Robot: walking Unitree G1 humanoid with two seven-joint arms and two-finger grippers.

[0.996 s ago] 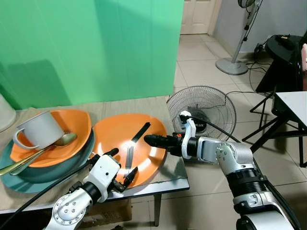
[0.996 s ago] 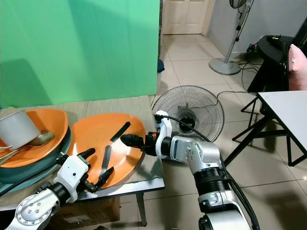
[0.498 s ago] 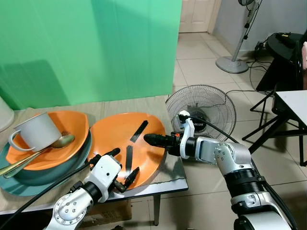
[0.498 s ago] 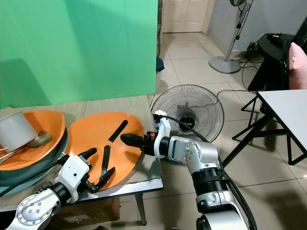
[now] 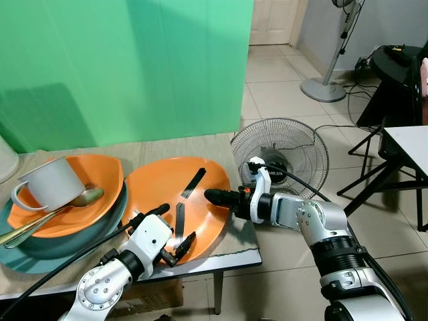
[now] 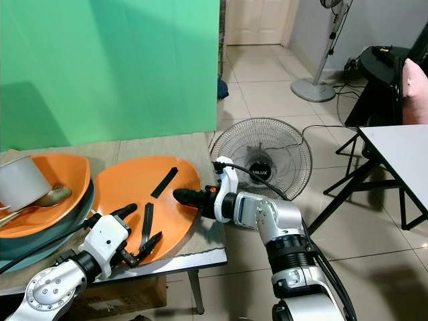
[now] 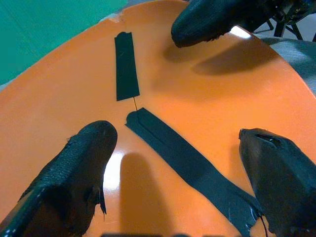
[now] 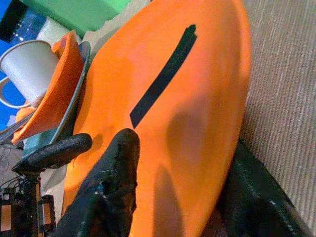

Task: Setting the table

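At table's near-right corner | orange plate (image 5: 170,200) now tilted, right rim up vs 1 s ago | right gripper (image 5: 212,195) straddling that rim, I'm not lifting | left gripper (image 5: 175,229) spread over near edge, no hold | relocation not started, watch slip.

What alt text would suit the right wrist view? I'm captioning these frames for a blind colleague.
The right gripper straddles the rim of a tilted orange plate, one black finger on its face and one beneath. A strip of black tape runs across the plate. Beyond it a white mug sits in an orange bowl.
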